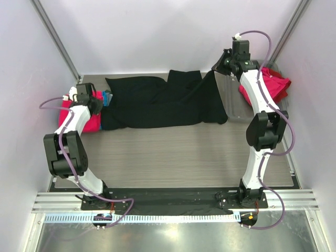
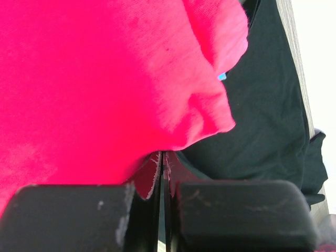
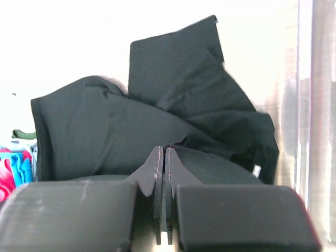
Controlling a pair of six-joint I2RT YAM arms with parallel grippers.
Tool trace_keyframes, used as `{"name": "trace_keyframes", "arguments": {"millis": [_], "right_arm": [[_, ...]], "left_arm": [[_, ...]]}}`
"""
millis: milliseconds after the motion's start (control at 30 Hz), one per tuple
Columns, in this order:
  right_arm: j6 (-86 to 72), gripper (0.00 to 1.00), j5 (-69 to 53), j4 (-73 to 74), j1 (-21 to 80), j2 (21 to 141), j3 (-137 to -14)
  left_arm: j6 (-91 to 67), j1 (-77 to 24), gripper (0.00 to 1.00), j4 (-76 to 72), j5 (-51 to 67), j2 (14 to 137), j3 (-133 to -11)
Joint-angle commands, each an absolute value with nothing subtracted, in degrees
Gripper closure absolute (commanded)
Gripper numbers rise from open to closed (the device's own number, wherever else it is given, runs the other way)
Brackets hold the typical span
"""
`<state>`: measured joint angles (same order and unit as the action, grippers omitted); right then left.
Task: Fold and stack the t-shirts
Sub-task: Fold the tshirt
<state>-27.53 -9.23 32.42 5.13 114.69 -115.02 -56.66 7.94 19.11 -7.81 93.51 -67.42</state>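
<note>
The large black t-shirt (image 1: pixel 157 102) lies crumpled across the back of the table. My right gripper (image 1: pixel 218 67) is raised at its far right corner and shut on an edge of it, with a taut strip of cloth running down to the shirt. In the right wrist view the jaws (image 3: pixel 164 148) meet on black cloth (image 3: pixel 105 136). My left gripper (image 1: pixel 97 103) is low over a pink-magenta shirt (image 1: pixel 93 123) at the left. Its jaws (image 2: pixel 163 153) are closed with their tips against the pink cloth (image 2: pixel 105 79), the black shirt (image 2: pixel 268 115) just to the right. No cloth shows between them.
A teal-blue shirt (image 1: pixel 107 97) peeks out between the pink and black ones, and also shows in the left wrist view (image 2: pixel 222 76). A clear grey tray (image 1: pixel 233 107) stands at the right, with red and pink shirts (image 1: pixel 275 84) in it. White walls close in the back and sides.
</note>
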Motion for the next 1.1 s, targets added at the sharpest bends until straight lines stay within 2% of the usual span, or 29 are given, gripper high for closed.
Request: {"name": "trace_keyframes", "arguments": {"millis": [0,300,367,400,433,467,500,533,600,633,767,900,1067], "right_arm": [[-28.04,0.99,-10.46,32.25,5.10,116.01,-120.14],[-28.65,0.98,-10.55,32.52,4.83,122.07,-126.12],[-29.00,0.84,-10.98,32.34,4.75,124.36,-127.61],[-29.26,0.67,-11.51,32.26,4.75,124.97,-128.31],[-29.53,0.44,-11.69,32.26,4.75,124.81,-127.89],[-29.53,0.39,-12.04,32.08,4.92,124.02,-127.01],[-29.53,0.38,-11.78,31.73,4.92,122.88,-123.61],[-29.71,0.37,-11.43,30.51,5.10,120.87,-120.53],[-31.10,0.36,-10.29,25.07,5.10,113.50,-113.24],[-31.90,0.35,-9.76,22.79,5.18,110.60,-104.68],[-36.90,0.36,-6.69,9.27,5.71,93.05,-82.31],[-45.32,0.40,-1.24,-1.64,6.68,80.38,-57.04],[-53.60,0.41,5.78,-12.54,7.47,72.87,-39.31]], "left_arm": [[-56.87,8.00,1.00,17.58,-9.41,95.44,-71.10],[-55.29,7.12,1.00,16.96,-4.83,107.13,-79.52],[-55.20,7.03,0.96,17.05,-3.53,109.85,-80.77],[-55.20,6.94,0.91,17.05,-2.99,110.47,-81.99],[-54.59,6.86,0.74,17.14,-2.29,110.74,-82.44],[-54.32,6.77,0.63,17.57,-1.68,109.96,-82.70],[-54.06,6.51,0.55,17.67,-2.19,108.82,-81.49],[-53.88,6.07,0.40,17.58,-3.33,107.16,-80.60],[-51.95,4.22,0.28,17.84,-7.88,101.99,-77.98],[-51.42,3.61,0.22,18.19,-8.95,100.21,-77.00],[-51.32,2.02,0.20,18.46,-8.97,90.46,-69.98],[-53.96,1.32,0.17,17.41,-8.44,80.17,-58.22],[-56.95,0.97,0.13,16.79,-7.73,68.49,-48.97]]}}
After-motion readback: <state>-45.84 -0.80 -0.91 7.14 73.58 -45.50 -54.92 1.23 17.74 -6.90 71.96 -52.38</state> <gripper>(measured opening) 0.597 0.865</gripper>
